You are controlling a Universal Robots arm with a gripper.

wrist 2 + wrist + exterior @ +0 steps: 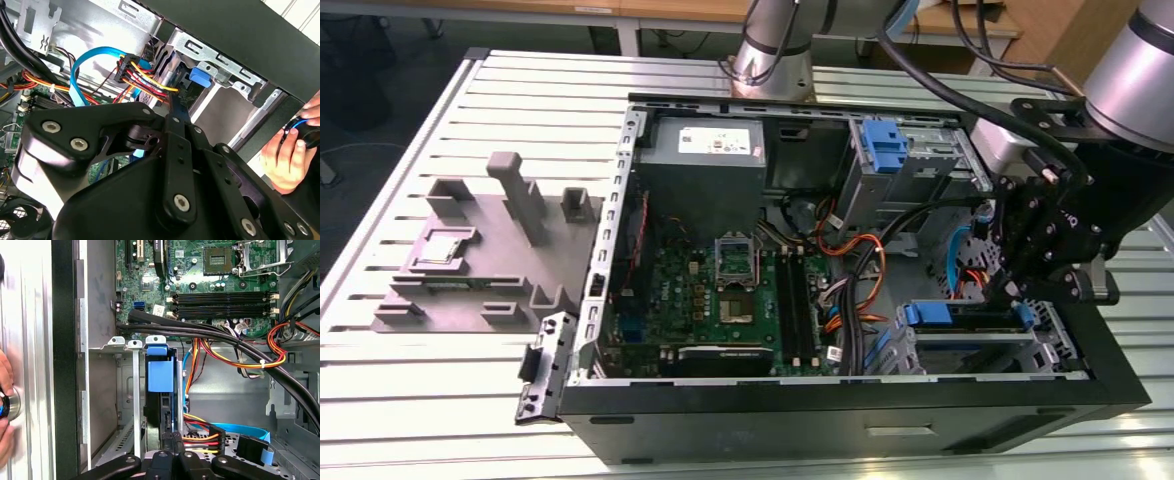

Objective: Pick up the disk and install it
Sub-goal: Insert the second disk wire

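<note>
1. Bright, even overhead light; the slatted metal table shows pale glare in the exterior view.
2. The case interior sits in shadow.
3. In the second wrist view, the black gripper linkage looks sharp, in focus.

exterior high overview, wrist views close inside case

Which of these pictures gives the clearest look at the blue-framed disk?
The first wrist view: the disk stands edge-on in the grey drive bay, its blue tab facing the camera. The exterior view shows its blue top; the second wrist view, a blue tab.
</note>
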